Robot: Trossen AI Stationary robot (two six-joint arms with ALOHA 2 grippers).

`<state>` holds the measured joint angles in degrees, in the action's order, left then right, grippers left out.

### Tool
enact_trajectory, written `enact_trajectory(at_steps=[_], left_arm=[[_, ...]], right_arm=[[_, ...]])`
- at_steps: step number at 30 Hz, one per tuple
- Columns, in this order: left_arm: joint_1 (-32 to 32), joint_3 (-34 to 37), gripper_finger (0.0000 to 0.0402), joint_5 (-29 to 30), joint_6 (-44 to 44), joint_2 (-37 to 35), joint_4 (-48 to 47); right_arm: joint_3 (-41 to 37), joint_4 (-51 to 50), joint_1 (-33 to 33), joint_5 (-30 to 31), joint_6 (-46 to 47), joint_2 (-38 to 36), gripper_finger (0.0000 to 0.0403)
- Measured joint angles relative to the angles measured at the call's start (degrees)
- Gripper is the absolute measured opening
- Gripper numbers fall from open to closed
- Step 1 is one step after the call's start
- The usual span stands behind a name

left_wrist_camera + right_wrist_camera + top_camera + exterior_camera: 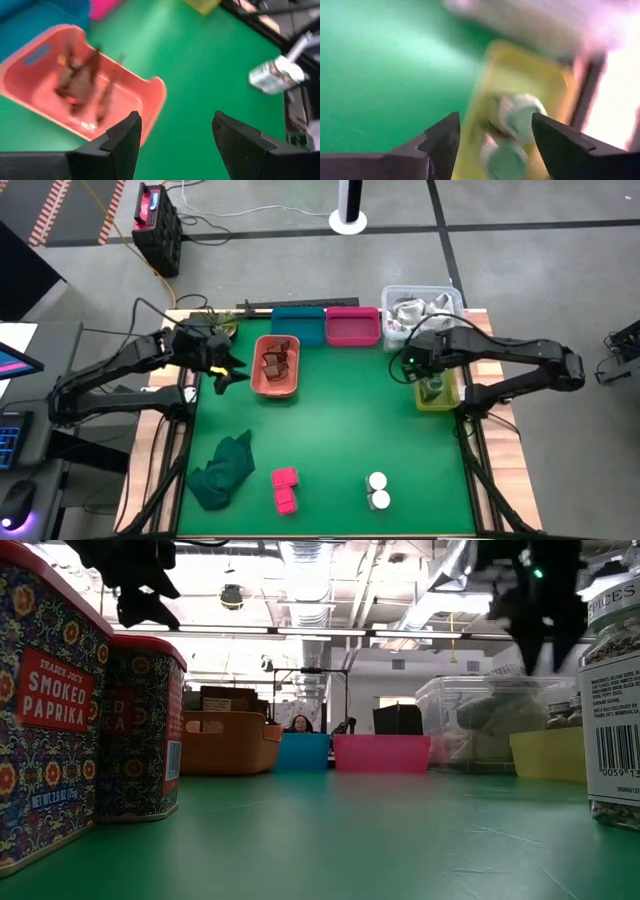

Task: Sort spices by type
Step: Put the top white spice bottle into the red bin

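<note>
While both arms reach in over the far half of the green table (340, 430), neither gripper has hold of anything. The left gripper (226, 370) hangs just beside the near-left edge of the salmon bin (277, 385), its two fingers (122, 145) spread wide with only green surface between them; it touches nothing. That bin contains the reddish-brown pieces (278, 361), lying in a loose heap.

The right gripper (420, 368) sits above the yellow bin (440, 395) at the table's right edge. Its fingers (442, 142) are likewise spread wide and empty. Two greenish round jars (512, 132) stand in the yellow bin directly ahead of it, touching one another.

At the near edge of the table, the two magenta boxes (285, 490) stand side by side, touching; the low view shows them as Smoked Paprika tins (45, 710). To their right, well apart, the two white-topped round jars (378, 492) stand together, touching.

A dark green cloth (224, 470) lies crumpled near the left front corner. Along the far edge sit a blue bin (298, 326), a pink bin (352, 327), and a clear tub (420, 308) containing shiny packets.
</note>
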<state>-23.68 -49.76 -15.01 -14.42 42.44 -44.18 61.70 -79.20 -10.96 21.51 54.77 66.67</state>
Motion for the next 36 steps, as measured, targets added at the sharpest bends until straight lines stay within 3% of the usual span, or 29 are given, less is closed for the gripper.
enact_trajectory(at_steps=[6, 12, 25, 36], left_arm=[[7.80, 0.00, 0.0233, -0.21, -3.09, 5.20, 3.83], [15.40, 0.00, 0.0233, -1.63, -5.60, 10.82, 12.56], [25.81, 0.00, 0.0251, -2.41, -12.95, 15.93, 18.30], [34.78, -8.76, 0.0263, 6.44, -10.31, 22.00, 14.44]], right_arm=[[1.72, 18.88, 6.82, 2.64, -7.05, 0.82, 0.0272], [1.68, 28.15, 11.84, 1.16, -6.39, 2.93, 0.0272], [1.67, 29.01, 18.91, 1.14, -5.17, 3.13, 0.0272], [1.66, 28.43, 18.94, 1.38, -7.68, 5.07, 0.0272]])
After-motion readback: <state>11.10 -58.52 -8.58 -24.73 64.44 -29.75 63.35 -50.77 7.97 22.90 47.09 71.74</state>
